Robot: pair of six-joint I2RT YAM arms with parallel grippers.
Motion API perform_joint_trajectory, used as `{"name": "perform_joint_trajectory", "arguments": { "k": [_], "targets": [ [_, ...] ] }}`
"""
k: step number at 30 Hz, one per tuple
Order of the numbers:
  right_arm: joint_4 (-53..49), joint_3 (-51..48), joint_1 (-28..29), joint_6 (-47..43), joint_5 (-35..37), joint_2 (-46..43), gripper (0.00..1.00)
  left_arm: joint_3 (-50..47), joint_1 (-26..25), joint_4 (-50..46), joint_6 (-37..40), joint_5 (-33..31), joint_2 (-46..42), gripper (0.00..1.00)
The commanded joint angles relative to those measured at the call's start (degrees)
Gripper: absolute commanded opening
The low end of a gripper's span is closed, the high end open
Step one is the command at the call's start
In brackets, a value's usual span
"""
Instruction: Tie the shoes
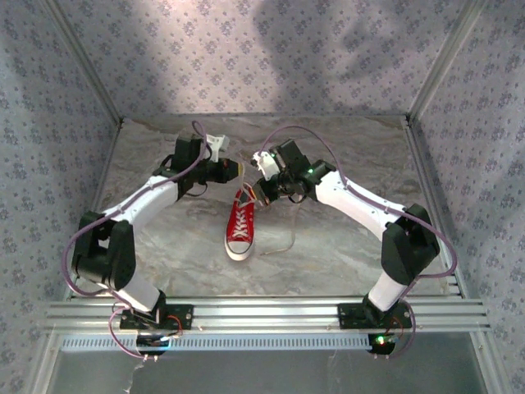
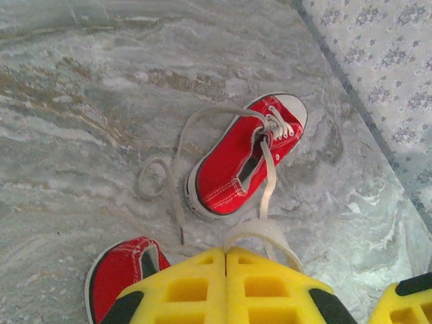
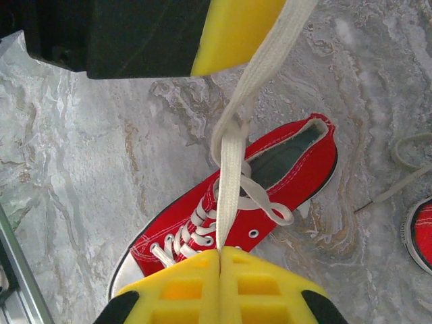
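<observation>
- We see a marble-patterned table (image 1: pixel 344 238) closed in by walls (image 1: pixel 246 57) covered in a small floral print.
- Both arms rise from their bases, bend at the elbow and reach inward, so that the left gripper (image 1: pixel 234 171) and the right gripper (image 1: pixel 259 190) nearly meet in the top view.
- A red shoe (image 1: pixel 240 226) lies just below the two sets of fingertips, with its white toe pointing towards the bases.
- In the left wrist view, the left gripper (image 2: pixel 226 251) has its yellow fingers (image 2: pixel 182 287) pressed together. The white lace (image 2: pixel 268 177) runs up from the shoe (image 2: pixel 233 165) into the seam between them and arches over one fingertip.
- In the right wrist view, the right gripper (image 3: pixel 219 253) also has its fingers (image 3: pixel 270 283) pressed together and pinches the lace (image 3: pixel 229 182).
- From the right gripper the strand stretches taut over the shoe (image 3: pixel 290 182), passes through a knot (image 3: pixel 233 128) and goes on to the other gripper's pad.
- A second shoe (image 2: pixel 121 277) sits farther off, under the right arm, with a slack length of lace lying beyond it.
</observation>
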Motion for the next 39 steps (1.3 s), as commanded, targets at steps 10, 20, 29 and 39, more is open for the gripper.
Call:
{"name": "perform_joint_trajectory", "arguments": {
  "k": [10,20,29,39],
  "targets": [
    [2.5,-0.7,-0.5,-1.4,-2.0,-0.4,0.00,4.6,0.0,-17.1,4.2,4.6,2.4,0.00],
    [3.3,-0.9,-0.4,-2.4,-1.3,1.1,0.00,4.0,-0.3,-24.3,7.7,3.6,1.9,0.00],
    [6.1,-4.6,0.6,-1.1,-1.7,1.2,0.00,1.7,-3.0,-24.8,8.4,2.6,2.6,0.00],
    [9.1,-9.0,1.0,0.6,0.3,0.0,0.00,0.7,-4.3,-25.1,8.6,1.4,5.0,0.04]
  ]
}}
